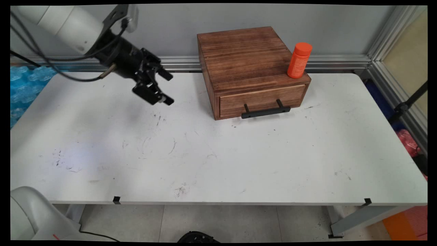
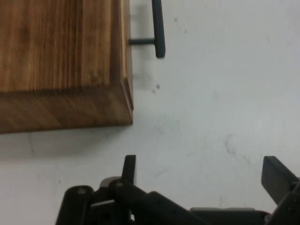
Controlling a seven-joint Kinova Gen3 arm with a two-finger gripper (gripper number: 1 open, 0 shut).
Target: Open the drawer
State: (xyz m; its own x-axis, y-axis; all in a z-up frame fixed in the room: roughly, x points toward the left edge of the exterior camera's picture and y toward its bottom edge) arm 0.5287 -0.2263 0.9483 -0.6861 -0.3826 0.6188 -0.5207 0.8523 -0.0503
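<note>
Here your gripper hangs with its fingers spread wide, gripping nothing, above bare white table left of the wooden drawer box, well apart from it. Its fingers aim rightward at the box. The black handle runs along the shut drawer front; an orange bottle stands upright on the box's right front corner.

A white table, scuffed with dark marks, carries a brown wooden drawer box toward its far side, just right of the middle, closed drawer and black handle facing the near edge
</note>
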